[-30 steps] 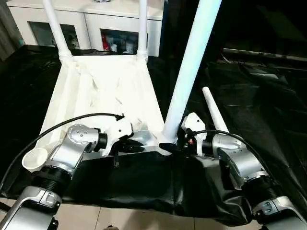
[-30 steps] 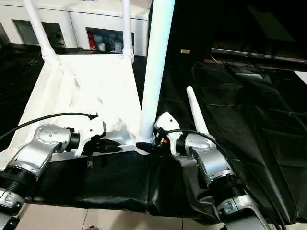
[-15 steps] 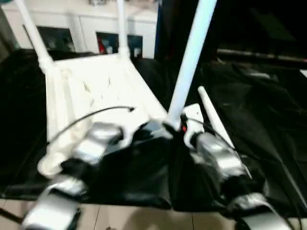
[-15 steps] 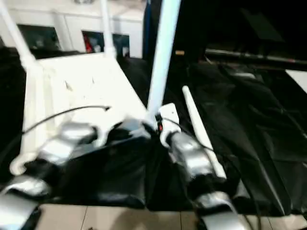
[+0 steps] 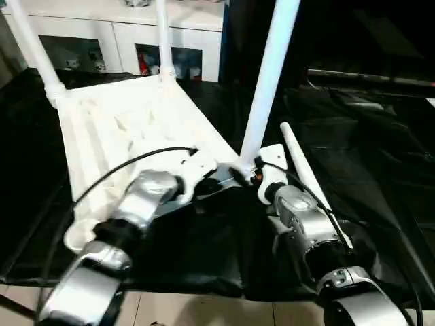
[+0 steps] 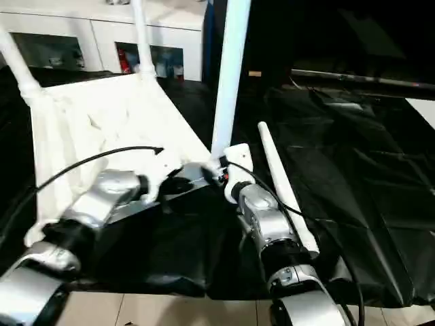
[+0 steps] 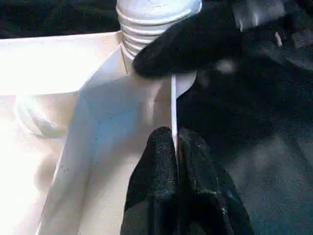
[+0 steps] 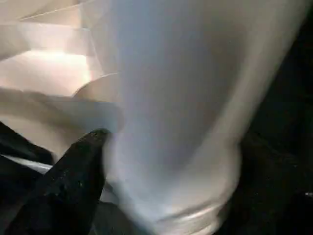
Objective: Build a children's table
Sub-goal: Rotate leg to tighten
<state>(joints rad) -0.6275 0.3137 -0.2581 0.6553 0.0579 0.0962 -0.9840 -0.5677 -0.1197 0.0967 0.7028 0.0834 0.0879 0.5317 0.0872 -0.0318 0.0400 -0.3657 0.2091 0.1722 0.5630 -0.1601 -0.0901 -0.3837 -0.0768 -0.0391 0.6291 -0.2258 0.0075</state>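
Children's table point(image 5: 129, 129), inverted on the black cloth point(image 5: 380, 170), two far legs seated. Left gripper point(image 7: 175, 147) is pinched together on the tabletop's near rim. Right gripper point(image 8: 166, 161) straddles the third leg point(image 5: 268, 75) at its base, fingers spread around it; whether it grips cannot be told. Fourth leg point(image 5: 302, 166) lies just beyond the right wrist. Advice: hold the rim steady and keep the leg upright while turning it home.

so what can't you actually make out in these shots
- Tops of the three upright legs: cut off by the top edge in the eye views.
- Near-right socket: hidden behind the right end effector in the left eye view.
- Cabinet contents: too small to tell, left eye view.
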